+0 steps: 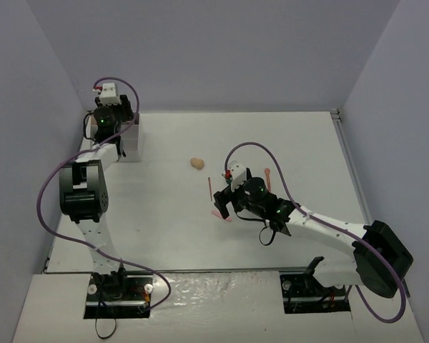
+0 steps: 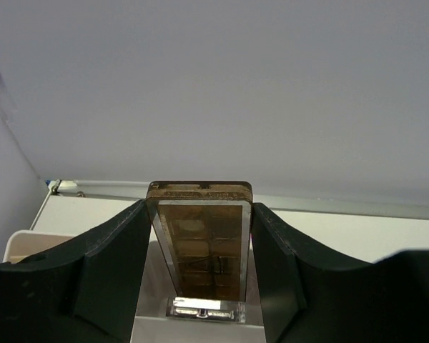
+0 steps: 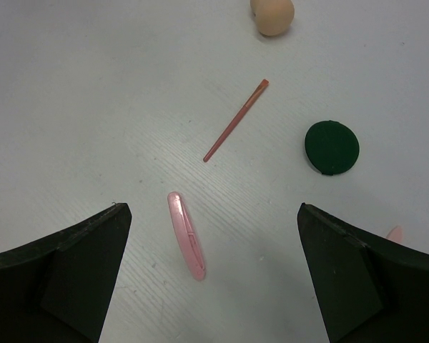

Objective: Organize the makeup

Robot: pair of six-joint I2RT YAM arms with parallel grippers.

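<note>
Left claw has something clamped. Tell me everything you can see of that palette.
The eyeshadow palette is a slim brown rectangle with a glossy see-through lid showing brownish pans, and a shiny silvery piece at its near end. The left claw pinches it by its long edges between black fingers, with the lid facing the wrist camera. Nothing else visibly touches it. It hangs above the white box at the table's far left.

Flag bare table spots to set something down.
Free: the wide table stretch between the left arm and the right end effector; also the far-right corner beyond the right arm. Crowded: below that end effector, where pink stick, thin pencil, green compact and sponge lie close together.
</note>
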